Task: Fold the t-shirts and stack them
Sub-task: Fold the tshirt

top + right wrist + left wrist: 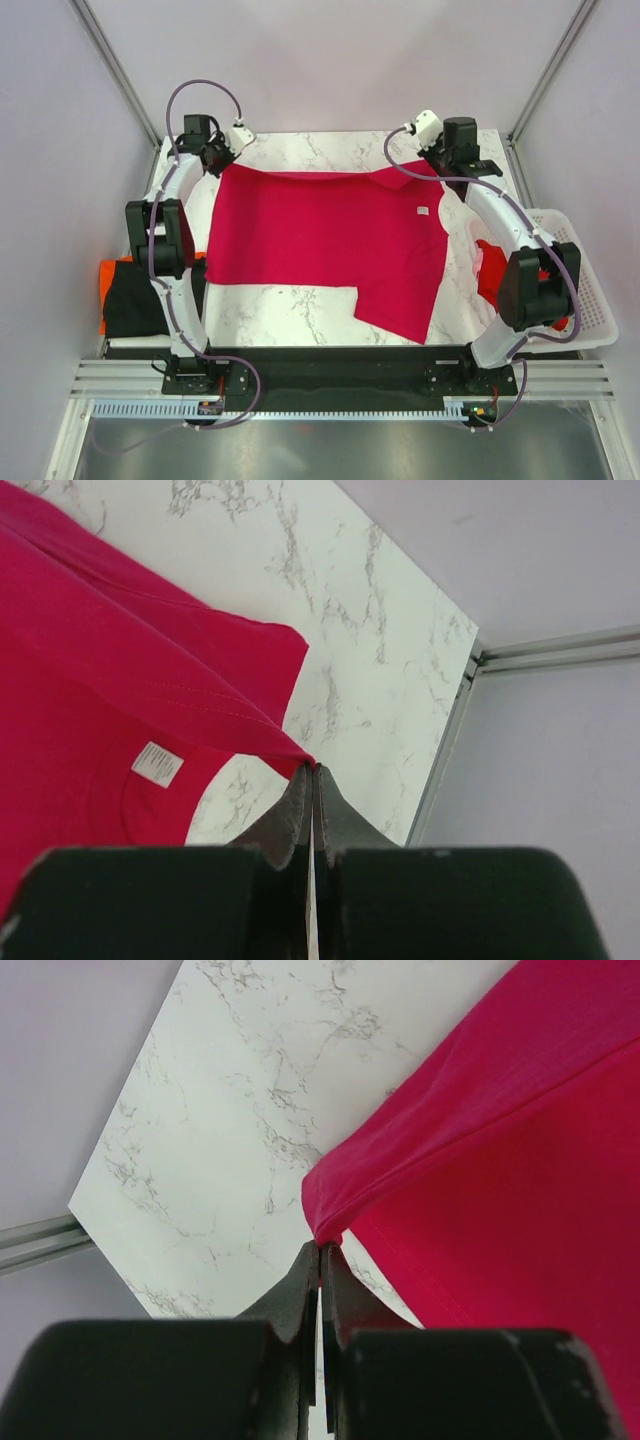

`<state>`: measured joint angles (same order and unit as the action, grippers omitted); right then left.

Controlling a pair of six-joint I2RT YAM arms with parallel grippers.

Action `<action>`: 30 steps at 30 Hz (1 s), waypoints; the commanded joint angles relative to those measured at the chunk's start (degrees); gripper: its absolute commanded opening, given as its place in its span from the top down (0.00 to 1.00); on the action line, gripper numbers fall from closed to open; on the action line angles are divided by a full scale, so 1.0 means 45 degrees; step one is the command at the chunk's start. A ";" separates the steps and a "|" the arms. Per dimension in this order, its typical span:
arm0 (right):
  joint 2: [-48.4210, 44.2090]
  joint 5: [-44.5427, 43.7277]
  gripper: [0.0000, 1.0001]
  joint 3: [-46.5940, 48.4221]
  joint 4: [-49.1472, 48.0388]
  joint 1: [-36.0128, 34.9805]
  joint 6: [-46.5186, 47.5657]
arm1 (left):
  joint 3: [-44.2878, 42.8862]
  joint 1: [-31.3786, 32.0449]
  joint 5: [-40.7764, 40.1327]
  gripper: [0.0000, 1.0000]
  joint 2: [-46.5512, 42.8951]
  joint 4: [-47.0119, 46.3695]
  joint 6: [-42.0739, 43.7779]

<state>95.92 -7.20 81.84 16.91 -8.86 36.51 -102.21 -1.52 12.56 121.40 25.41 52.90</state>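
Between the tips of the left pincer (pixel 320 1250), clenched tight, sits one corner of the crimson shirt (pixel 520 1160), with the cloth bunched into a small fold right at the grip. Marble surface (pixel 230 1110) shows bare just beyond that corner. The right pincer (pixel 310 770) is likewise clenched on the same shirt, nipping its edge beside the neck opening. A white label (pixel 157 763) lies near those tips, inside the collar.

From the two grips the shirt spreads flat back toward the arm bases. Its long axis runs from one pincer to the other, with the hem at the left pincer's end and the neck pointing to the right pincer's side. One sleeve (pixel 400 305) reaches toward the bases on that side.

Well apart from the right pincer, outside its arm, a white basket (pixel 590 300) holds a red shirt (pixel 490 275). Well apart from the left pincer, outside that arm, a black shirt (pixel 135 300) lies on an orange shirt (pixel 108 270).
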 commanded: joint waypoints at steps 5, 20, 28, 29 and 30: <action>-0.1510 0.0682 1.00 -0.0978 0.0930 -0.0081 -0.1062 | 0.1169 -0.0131 0.0120 0.98 -0.1255 0.0154 0.1016; -0.3228 0.2088 0.91 -0.3984 0.2200 -0.0687 -0.2196 | 0.4237 -0.0268 -0.0349 0.98 -0.2369 0.0271 0.0763; -0.3173 0.2440 0.61 -0.3248 0.2318 -0.0355 -0.2781 | 0.3636 -0.0854 0.0646 0.46 -0.2508 0.0662 -0.0601; -0.2861 0.2324 0.61 -0.2724 0.2201 -0.0335 -0.2975 | 0.3226 -0.0854 0.0608 0.45 -0.2197 0.0740 -0.0894; -0.2182 0.2304 0.60 -0.2448 0.2065 -0.0258 -0.3016 | 0.2081 -0.0854 0.0589 0.44 -0.1865 0.0914 -0.1497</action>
<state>82.94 2.24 65.21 29.08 -10.92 25.65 -84.07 -4.69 12.80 112.71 29.89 52.25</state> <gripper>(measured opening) 0.393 0.550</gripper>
